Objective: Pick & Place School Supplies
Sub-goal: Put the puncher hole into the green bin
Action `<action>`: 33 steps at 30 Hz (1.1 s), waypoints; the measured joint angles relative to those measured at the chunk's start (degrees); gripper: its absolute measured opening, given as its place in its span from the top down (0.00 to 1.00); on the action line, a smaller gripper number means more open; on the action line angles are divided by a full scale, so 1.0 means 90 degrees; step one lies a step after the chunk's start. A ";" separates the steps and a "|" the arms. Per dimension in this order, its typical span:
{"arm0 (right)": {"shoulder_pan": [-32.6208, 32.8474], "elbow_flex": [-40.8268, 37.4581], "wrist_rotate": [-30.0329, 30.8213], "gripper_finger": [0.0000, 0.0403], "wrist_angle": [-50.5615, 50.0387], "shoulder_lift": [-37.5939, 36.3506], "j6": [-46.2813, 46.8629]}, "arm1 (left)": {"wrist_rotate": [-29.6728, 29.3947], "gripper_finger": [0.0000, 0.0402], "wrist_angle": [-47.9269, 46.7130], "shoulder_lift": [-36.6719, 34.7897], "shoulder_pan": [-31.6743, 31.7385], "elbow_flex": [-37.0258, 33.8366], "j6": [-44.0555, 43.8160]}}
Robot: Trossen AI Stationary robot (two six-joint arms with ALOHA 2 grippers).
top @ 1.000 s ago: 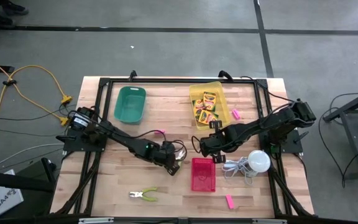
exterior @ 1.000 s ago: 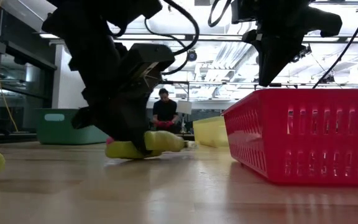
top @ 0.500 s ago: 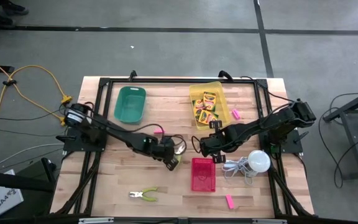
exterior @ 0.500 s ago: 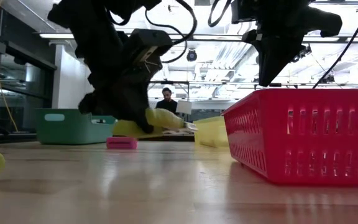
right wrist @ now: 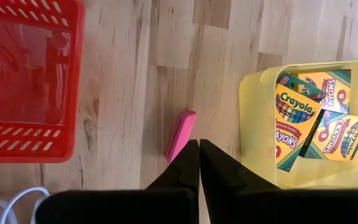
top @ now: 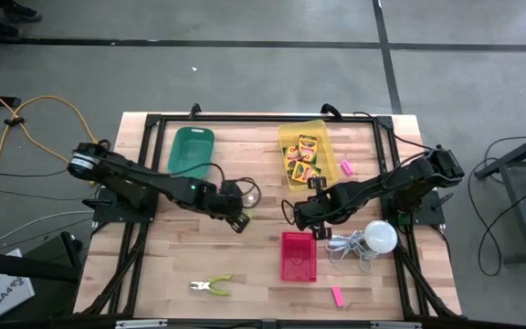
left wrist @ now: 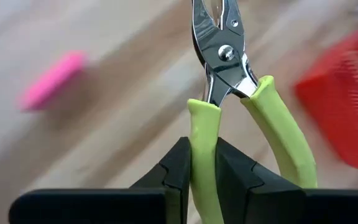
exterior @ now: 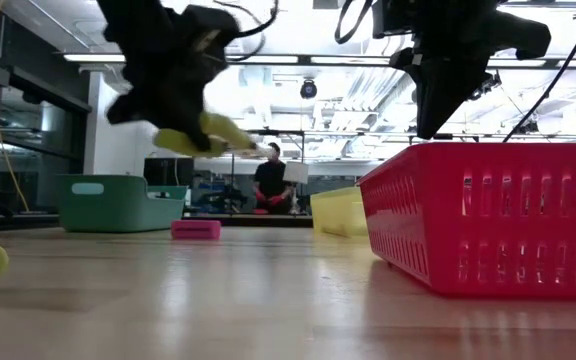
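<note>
Since the earlier frames the left gripper [top: 238, 212] has lifted off the table and swung back toward the far left, carrying a pair of green-handled pliers [left wrist: 229, 93]; in the low view it has risen from board level to well above it, uncovering the pink eraser [exterior: 195, 229] that lies on the wood near the green bin [top: 191, 152]. Its jaws are clamped on one of the pliers' green handles, with the metal nose pointing away from the wrist. The right gripper [right wrist: 199, 163] has not shifted: it hangs with its jaws pressed together and empty, above the table between the yellow bin [top: 305, 152] and the red basket [top: 299, 255], just over another pink eraser [right wrist: 180, 135]. As for progress, several crayon boxes [top: 303, 157] already lie in the yellow bin, so that part looks largely done. The erasers are what remains: one on the wood near the green bin, one under the right gripper, one to the right of the yellow bin [top: 345, 167], and one near the front edge to the right of the red basket [top: 336, 294], all still loose on the table. A second pair of pliers [top: 210, 287] lies at the near edge, and the white bulb with its cord [top: 379, 236] sits on the right. The red basket looks empty; I cannot see whether the green bin holds anything.
</note>
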 joint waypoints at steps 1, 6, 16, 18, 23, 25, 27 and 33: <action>0.0000 0.0000 0.0000 1.00 -0.0002 0.0000 0.0000 | -0.0085 0.88 -0.0286 -0.0116 0.0015 0.0000 -0.0082; 0.0000 0.0000 -0.0001 1.00 -0.0002 0.0000 0.0000 | -0.0469 0.88 -0.1537 -0.0726 0.0029 0.0000 -0.0580; 0.0000 0.0000 -0.0002 1.00 0.0012 0.0000 0.0000 | -0.0639 0.88 -0.2717 -0.1856 0.0596 0.0000 -0.0575; 0.0000 0.0000 -0.0002 1.00 0.0013 0.0001 0.0000 | -0.0641 0.88 -0.2994 -0.1942 0.0877 0.0000 -0.0450; 0.0000 0.0000 -0.0039 1.00 0.0022 0.0000 0.0000 | -0.0605 0.88 -0.3329 -0.2016 0.1653 0.0000 0.0153; 0.0000 0.0000 -0.0106 1.00 0.0024 0.0000 0.0002 | -0.0513 0.88 -0.3344 -0.2016 0.1983 0.0000 0.0451; -0.0001 0.0000 -0.0126 1.00 0.0024 0.0001 0.0007 | -0.0317 0.88 -0.3343 -0.2016 0.2327 0.0000 0.0754; 0.0058 0.0000 -0.0141 1.00 0.0024 0.0000 0.0026 | 0.0101 0.88 -0.3449 -0.2016 0.3108 0.0000 0.1436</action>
